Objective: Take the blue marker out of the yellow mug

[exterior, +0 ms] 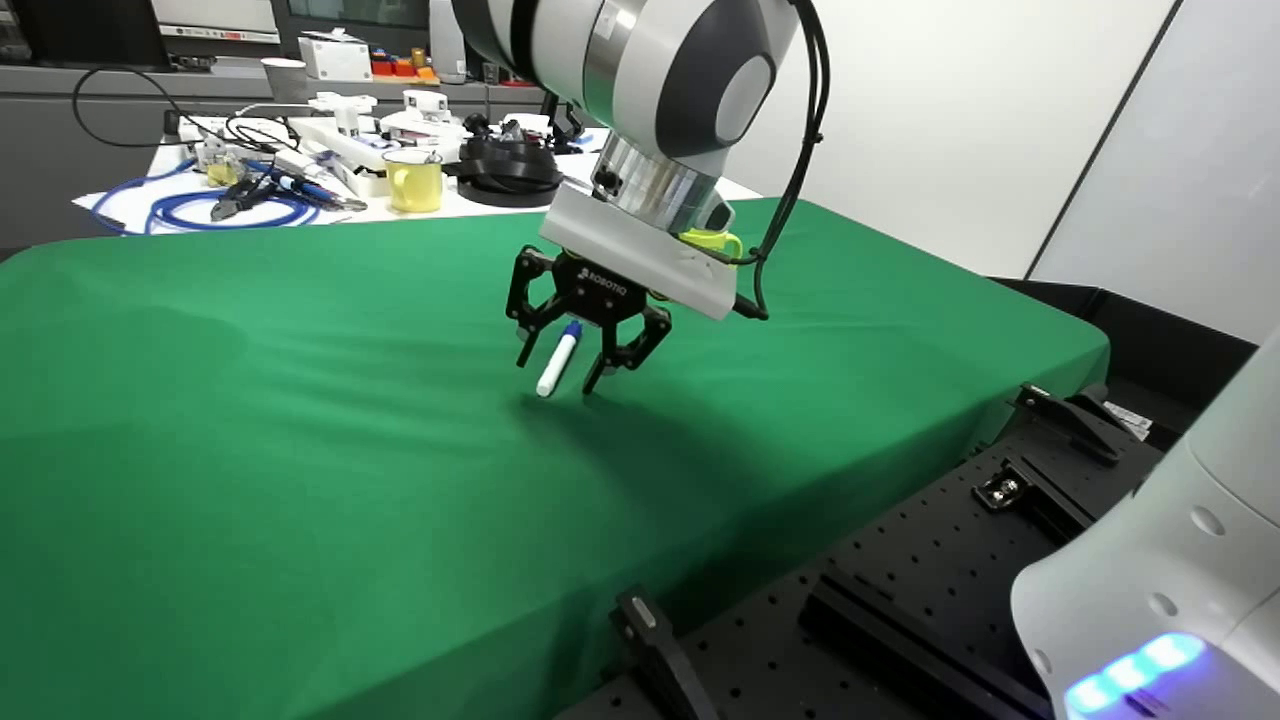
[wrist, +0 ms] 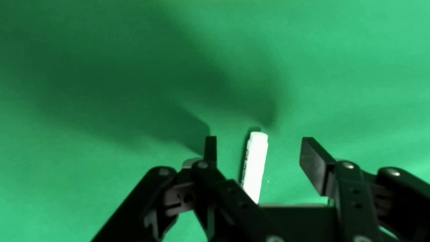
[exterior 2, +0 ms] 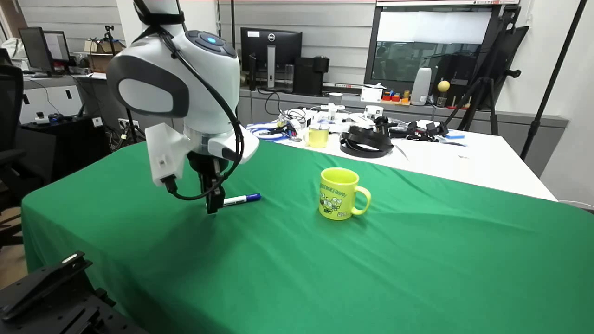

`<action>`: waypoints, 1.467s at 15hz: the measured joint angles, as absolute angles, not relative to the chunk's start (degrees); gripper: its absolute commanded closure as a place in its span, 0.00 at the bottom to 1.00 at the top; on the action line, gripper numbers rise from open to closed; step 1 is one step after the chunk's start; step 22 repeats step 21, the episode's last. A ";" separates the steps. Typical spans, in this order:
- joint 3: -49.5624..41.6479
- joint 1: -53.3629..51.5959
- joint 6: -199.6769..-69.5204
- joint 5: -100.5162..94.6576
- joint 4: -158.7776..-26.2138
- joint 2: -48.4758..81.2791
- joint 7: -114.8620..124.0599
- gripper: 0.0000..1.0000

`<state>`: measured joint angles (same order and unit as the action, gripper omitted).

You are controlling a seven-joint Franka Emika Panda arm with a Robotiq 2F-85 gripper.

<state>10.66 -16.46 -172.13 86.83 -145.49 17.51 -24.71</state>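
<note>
The marker [wrist: 256, 164] lies on the green cloth [exterior 2: 417, 269] between the fingers [wrist: 211, 149] of the gripper [exterior: 555, 377], which are spread wide with a gap on either side of it in the wrist view. A shadow [wrist: 144, 84] falls on the cloth beside the fingers. The mug [exterior 2: 335, 192] stands upright on the same cloth, well apart from them. Farther from the fingers is a white table [exterior 2: 492, 162] bearing a paler mug [exterior 2: 318, 138]; behind that, a monitor [exterior 2: 254, 51] and a window [exterior 2: 420, 58].
</note>
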 measured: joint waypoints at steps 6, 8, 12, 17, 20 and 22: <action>10.50 -16.82 -173.85 86.85 -145.66 17.29 -24.51 0.00; 10.29 -16.82 -174.02 86.88 -145.83 17.23 -24.47 0.00; 9.93 -16.82 -174.14 86.93 -146.50 16.25 -24.41 0.00; 9.93 -16.82 -174.12 86.91 -148.05 13.27 -23.64 0.00; 9.93 -16.82 -174.09 86.65 -149.37 12.28 -22.95 0.00; 9.93 -16.82 -174.09 86.64 -149.50 12.22 -22.85 0.00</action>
